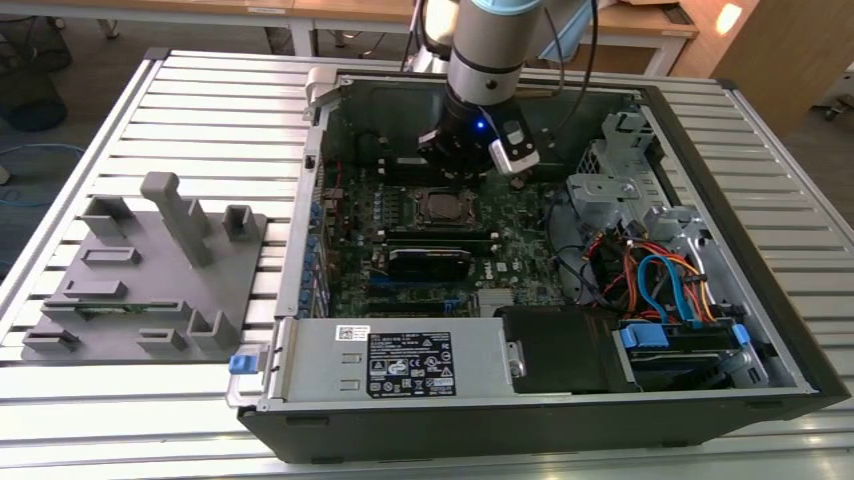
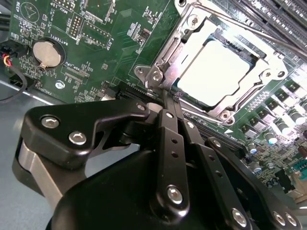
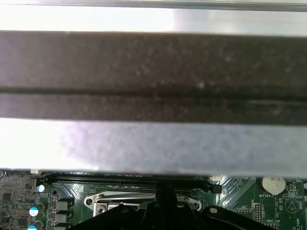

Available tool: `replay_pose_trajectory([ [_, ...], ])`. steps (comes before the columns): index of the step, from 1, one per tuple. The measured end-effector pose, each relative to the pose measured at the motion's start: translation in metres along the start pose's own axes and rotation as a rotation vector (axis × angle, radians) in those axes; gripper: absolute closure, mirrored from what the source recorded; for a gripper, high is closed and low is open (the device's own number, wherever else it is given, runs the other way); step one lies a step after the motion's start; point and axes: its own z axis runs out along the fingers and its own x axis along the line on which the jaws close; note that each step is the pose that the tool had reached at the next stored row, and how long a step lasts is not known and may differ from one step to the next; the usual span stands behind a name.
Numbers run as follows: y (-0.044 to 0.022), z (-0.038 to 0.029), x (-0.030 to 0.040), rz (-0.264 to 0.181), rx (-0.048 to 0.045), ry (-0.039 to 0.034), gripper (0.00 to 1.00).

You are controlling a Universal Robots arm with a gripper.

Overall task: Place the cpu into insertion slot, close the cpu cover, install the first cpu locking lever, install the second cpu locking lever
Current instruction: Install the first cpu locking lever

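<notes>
In the second wrist view the cpu (image 2: 216, 72) lies flat in the insertion slot (image 2: 225, 117), its silver top glaring bright. The cpu cover (image 2: 192, 40) is down over it as a silvery frame. My gripper (image 2: 165, 96) is shut, its two black fingers (image 2: 170, 143) pressed together, with the tips at the socket's corner beside a metal lever end (image 2: 154, 76). I cannot tell whether the tips touch that lever. In the exterior view my gripper (image 1: 461, 170) hangs inside the open computer case just behind the socket (image 1: 441, 205).
A grey fixture plate (image 1: 147, 270) with upright posts lies at the exterior view's left. Within the case are the power supply (image 1: 400, 360), a drive cage (image 1: 607, 190) and coloured cables (image 1: 667, 290). A coin battery (image 2: 48, 52) and memory slots (image 2: 268, 19) flank the socket. The case wall (image 3: 153, 76) stands close.
</notes>
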Motion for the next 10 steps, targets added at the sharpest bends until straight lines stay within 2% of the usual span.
replay_pose_trajectory([
  [6, -0.0003, 0.0020, -0.0003, 0.000, 0.0119, 0.0004, 0.90],
  [10, -0.0001, 0.0018, -0.0004, 0.000, 0.0114, -0.0002, 0.90],
])
